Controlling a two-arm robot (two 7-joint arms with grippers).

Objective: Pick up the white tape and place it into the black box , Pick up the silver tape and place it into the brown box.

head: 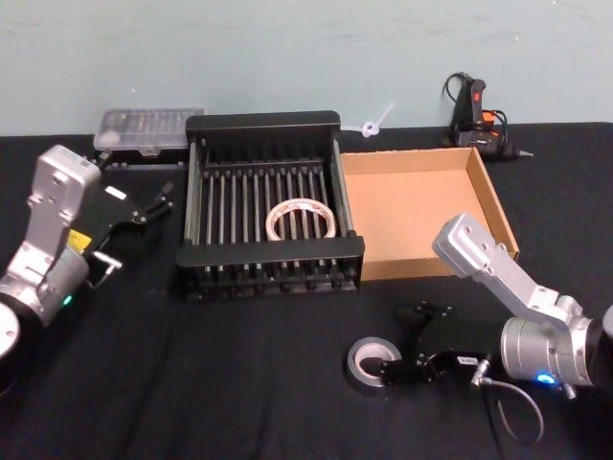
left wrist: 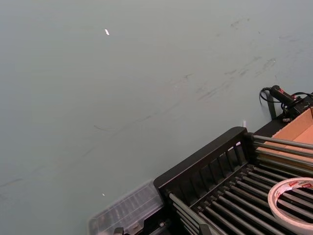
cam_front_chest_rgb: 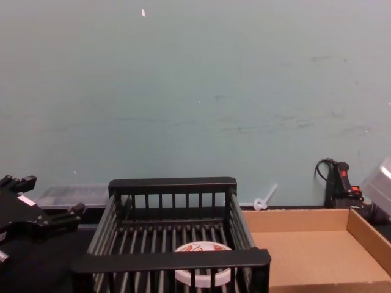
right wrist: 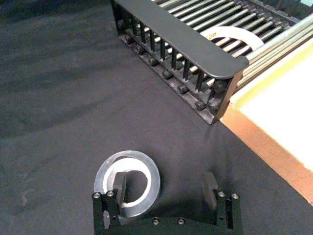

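The silver tape [head: 374, 365] lies flat on the black tabletop [head: 239, 383], in front of the black box [head: 270, 213] and toward its right corner. The right gripper [head: 402, 369] is down at the roll with its fingers [right wrist: 120, 187] spread: one sits in the roll's hollow centre, the other outside the ring on the side toward the brown box, not yet closed on it. The white tape [head: 301, 219] rests flat on the bars inside the black box. The brown box [head: 421, 211] touches the black box's right side. The left gripper [head: 153, 206] hovers just left of the black box, fingers wide apart, holding nothing.
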